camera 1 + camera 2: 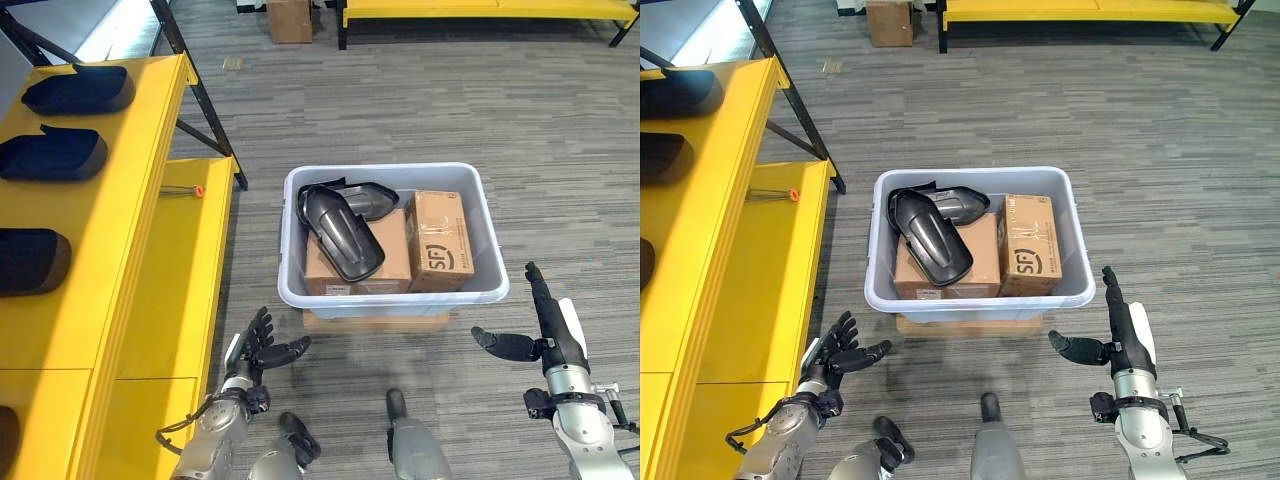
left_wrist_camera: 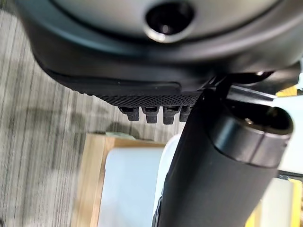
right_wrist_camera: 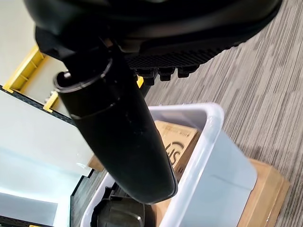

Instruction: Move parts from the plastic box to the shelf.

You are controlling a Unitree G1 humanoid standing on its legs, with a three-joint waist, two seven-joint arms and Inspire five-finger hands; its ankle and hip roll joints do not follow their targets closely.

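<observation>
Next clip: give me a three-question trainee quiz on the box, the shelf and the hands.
1. True or false: the left hand grips a black part.
2. Where do the two cartons stand? A) in the box B) on the shelf C) on the floor
3. Fill in: the right hand, near the box, is ___ (open or shut).

Key: 1 false, it hangs open beside the shelf and the part lies in the box. 2 A. 3 open.
</observation>
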